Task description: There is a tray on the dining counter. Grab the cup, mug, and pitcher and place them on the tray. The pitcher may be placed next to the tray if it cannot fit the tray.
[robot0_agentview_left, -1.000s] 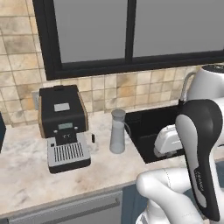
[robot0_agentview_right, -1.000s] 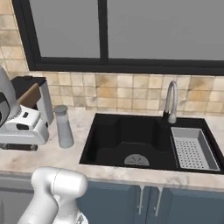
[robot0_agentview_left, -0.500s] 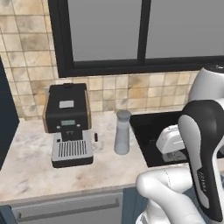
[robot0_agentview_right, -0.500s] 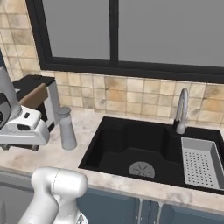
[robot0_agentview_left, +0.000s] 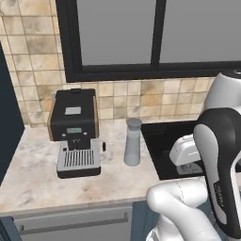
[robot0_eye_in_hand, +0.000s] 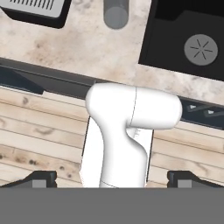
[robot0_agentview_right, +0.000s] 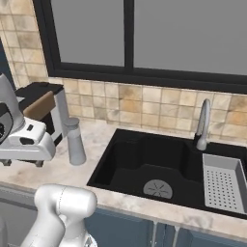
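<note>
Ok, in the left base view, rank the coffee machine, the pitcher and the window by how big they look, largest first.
1. Window, by far the largest.
2. Coffee machine.
3. Pitcher, the smallest; it stands beside the machine on the counter at a similar distance, so this ranking is fair.

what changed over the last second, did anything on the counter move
Only the view changed: the base drove, so the whole scene slid right in both base views. The pitcher stands upright on the counter between the coffee machine and the sink, as before. Nothing was taken hold of or let go; the gripper has its jaws wide apart, holding nothing.
</note>
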### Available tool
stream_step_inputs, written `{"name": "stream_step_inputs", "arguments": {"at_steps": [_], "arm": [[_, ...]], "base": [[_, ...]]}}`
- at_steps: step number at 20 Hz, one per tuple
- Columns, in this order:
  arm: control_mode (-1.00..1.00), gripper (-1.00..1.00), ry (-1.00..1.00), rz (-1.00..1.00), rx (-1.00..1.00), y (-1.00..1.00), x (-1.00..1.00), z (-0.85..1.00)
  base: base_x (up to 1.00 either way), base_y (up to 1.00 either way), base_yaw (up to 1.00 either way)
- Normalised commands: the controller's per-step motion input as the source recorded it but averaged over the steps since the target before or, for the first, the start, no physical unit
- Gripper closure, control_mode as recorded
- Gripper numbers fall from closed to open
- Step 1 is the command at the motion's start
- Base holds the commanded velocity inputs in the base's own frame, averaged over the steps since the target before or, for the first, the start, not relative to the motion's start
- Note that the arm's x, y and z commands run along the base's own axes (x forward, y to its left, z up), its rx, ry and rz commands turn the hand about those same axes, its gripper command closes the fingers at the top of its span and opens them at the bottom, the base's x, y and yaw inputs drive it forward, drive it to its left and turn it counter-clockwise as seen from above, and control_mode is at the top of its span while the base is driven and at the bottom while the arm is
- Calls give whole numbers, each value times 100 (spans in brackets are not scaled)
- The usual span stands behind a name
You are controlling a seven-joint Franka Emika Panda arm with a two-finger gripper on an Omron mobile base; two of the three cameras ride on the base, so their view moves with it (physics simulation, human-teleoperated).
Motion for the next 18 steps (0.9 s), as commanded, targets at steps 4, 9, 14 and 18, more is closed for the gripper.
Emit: {"name": "stream_step_inputs", "arguments": {"at_steps": [4, 9, 14, 18], "arm": [[100, -100, 0, 0, 0, 0, 0, 0], [100, -100, 0, 0, 0, 0, 0, 0], [-100, -100, 2, 0, 0, -3, 48, 0], [-100, -100, 4, 0, 0, -7, 96, 0]], "base": [[73, 0, 0], [49, -1, 0], [22, 0, 0], [0, 0, 0]]}}
